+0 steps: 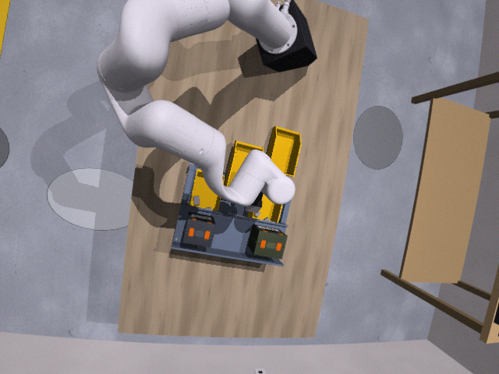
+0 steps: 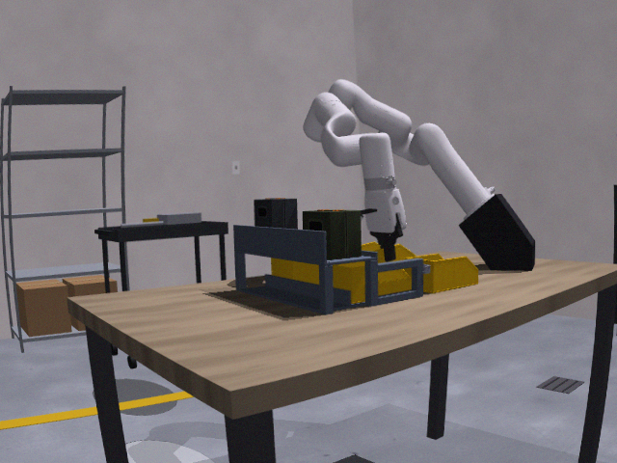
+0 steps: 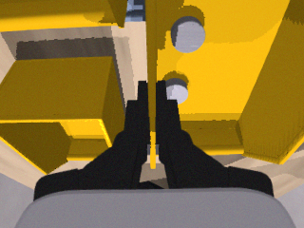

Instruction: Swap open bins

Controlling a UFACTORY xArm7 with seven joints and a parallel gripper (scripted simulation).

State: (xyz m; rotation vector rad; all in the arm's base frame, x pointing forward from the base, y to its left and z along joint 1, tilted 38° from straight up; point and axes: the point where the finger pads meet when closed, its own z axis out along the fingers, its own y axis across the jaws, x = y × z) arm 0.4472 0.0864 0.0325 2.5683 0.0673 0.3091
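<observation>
The gripper (image 2: 388,258) (image 3: 152,87) is shut on the side wall of the yellow bin with parts (image 1: 242,153) (image 3: 214,71). Two grey round parts (image 3: 188,35) (image 3: 178,93) show inside. This bin is raised, its open front towards the arm's base; in the top view its rear end is hidden under the arm. The empty bin (image 1: 285,150) (image 2: 454,275) (image 3: 57,87) stands on its base on the table, beside the held bin. The slate-blue shelf (image 1: 229,237) (image 2: 281,244) has a dark middle place (image 1: 228,207) between two bins, partly hidden by the arm.
Yellow bins with grey parts stand on the shelf left (image 1: 207,191) and right (image 1: 274,209) of the middle place. A dark grey box (image 1: 199,232) (image 2: 275,213) and a green box (image 1: 267,243) (image 2: 331,233) stand on the shelf's upper board. The wooden table (image 1: 225,298) (image 2: 249,348) carries the shelf.
</observation>
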